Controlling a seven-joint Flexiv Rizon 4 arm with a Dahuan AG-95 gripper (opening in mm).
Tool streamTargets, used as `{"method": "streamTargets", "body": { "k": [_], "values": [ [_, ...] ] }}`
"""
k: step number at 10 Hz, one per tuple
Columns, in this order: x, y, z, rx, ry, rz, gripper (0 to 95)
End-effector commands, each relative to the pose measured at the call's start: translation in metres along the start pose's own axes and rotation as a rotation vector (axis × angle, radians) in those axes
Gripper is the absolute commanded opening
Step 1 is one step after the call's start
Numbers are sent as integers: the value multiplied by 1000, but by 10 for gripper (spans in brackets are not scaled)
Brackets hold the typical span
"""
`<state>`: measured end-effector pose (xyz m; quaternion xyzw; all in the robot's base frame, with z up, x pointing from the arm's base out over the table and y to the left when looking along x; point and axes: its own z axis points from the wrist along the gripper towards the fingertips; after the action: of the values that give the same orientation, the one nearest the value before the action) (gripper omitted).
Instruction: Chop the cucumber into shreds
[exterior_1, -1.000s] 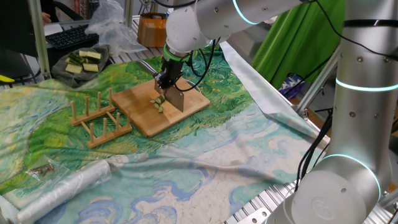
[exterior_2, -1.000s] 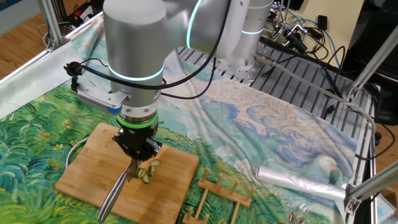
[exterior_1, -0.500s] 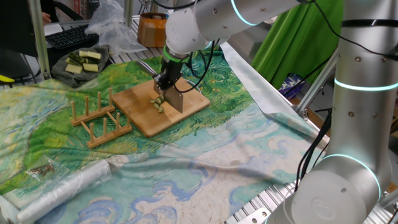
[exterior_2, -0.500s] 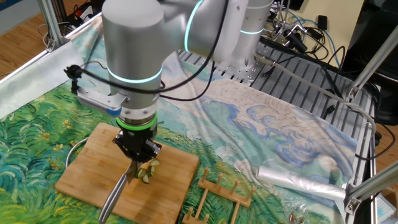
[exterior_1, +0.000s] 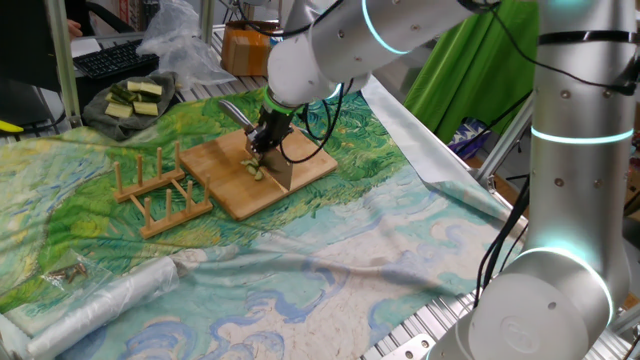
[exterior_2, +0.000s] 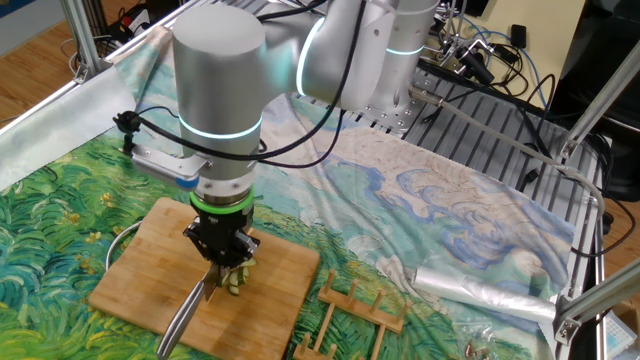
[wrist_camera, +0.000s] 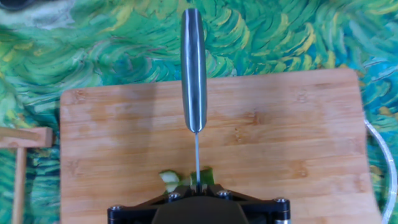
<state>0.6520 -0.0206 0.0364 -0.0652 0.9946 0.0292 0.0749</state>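
From one fixed view, the pincer (exterior_1: 266, 137) is closed on a knife (exterior_1: 279, 167) whose blade stands on a wooden cutting board (exterior_1: 258, 175); the cucumber (exterior_1: 254, 168), a few pale green bits, lies on the board touching the blade at its 9 o'clock; a wooden rack (exterior_1: 158, 190) sits just beside the board at 9 o'clock; a grey dish (exterior_1: 98, 112) well apart at 10 o'clock holds green sticks (exterior_1: 138, 97); a painted cloth (exterior_1: 90, 240) covers the desk.

From the other fixed view, most of the pincer (exterior_2: 222, 265) is in view below the arm; the cucumber (exterior_2: 238, 278) shows under it; the knife handle (exterior_2: 184, 320) runs off toward 7 o'clock; a rolled plastic sheet (exterior_2: 483, 292) lies well apart at 3 o'clock.

In the hand view, the knife (wrist_camera: 193, 74) points to 12 o'clock; the cucumber (wrist_camera: 169, 180) straddles the blade near the pincer (wrist_camera: 198, 188).
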Motion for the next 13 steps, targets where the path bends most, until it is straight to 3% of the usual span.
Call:
{"method": "streamTargets", "body": {
  "k": [1,5,9,13],
  "values": [
    [-4,0,-15,26,28,-5,0],
    [-4,0,-23,31,28,-2,0],
    [0,-1,9,20,23,7,0],
    [-3,-1,6,20,58,19,0]
  ]
}}
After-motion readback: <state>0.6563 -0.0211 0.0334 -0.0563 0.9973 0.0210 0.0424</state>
